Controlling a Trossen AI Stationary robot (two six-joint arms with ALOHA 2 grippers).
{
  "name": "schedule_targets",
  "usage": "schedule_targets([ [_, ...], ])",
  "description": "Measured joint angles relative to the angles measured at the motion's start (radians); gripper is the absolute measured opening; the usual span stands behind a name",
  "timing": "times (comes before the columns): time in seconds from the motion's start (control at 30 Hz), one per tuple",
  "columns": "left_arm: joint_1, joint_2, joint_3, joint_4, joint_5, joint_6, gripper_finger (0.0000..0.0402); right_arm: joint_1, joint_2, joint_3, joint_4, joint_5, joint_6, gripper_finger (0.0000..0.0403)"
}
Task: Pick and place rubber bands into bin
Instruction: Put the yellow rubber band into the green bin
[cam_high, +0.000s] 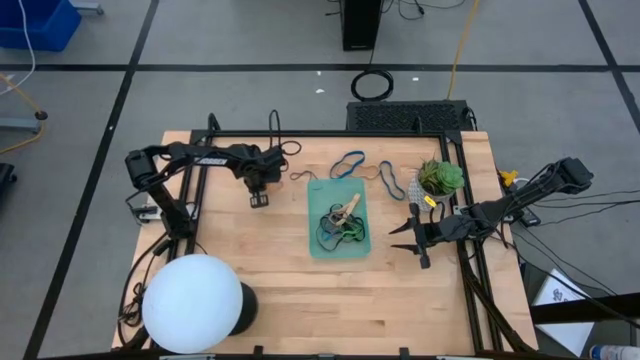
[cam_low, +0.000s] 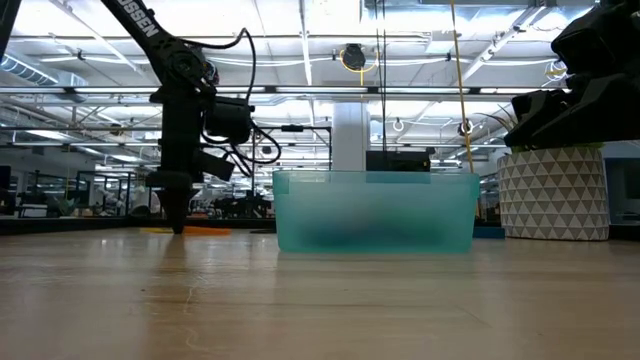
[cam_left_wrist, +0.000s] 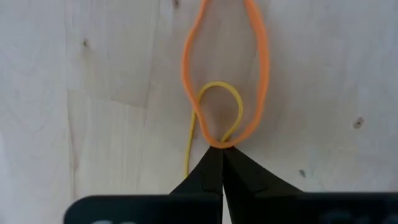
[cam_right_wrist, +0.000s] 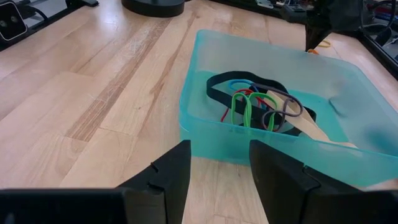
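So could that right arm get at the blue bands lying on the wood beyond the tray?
Probably yes. The right gripper, open, hangs beside the bin; the blue rubber bands lie on bare wood, though the potted plant stands close to the path.

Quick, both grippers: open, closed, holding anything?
Left gripper: closed on an orange rubber band and a yellow one.
Right gripper: open, empty.

Bare table (cam_high: 280, 290) lies open around the bin (cam_high: 318, 247) (potted plant (cam_high: 440, 178) crowds its far-right side).
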Motion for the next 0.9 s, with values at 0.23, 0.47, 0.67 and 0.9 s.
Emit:
schedule_targets([
  [0.23, -0.047, -0.012, 0.092, -0.134, 0.092, -0.068, 0.0002, 0.000, 0.000, 0.000, 0.001, 0.000, 0.000, 0.0157],
  [0.47, -0.103, -0.017, 0.187, -0.223, 0.184, -0.125, 0.0001, 0.000, 0.000, 0.000, 0.001, 0.000, 0.002, 0.0157],
  [0.67, -0.159, -0.018, 0.271, -0.225, 0.300, -0.155, 0.0001, 0.000, 0.000, 0.000, 0.001, 0.000, 0.002, 0.0157],
  [0.9, -0.233, -0.019, 0.387, -0.208, 0.355, -0.150, 0.0001, 0.000, 0.000, 0.000, 0.001, 0.000, 0.002, 0.0157],
])
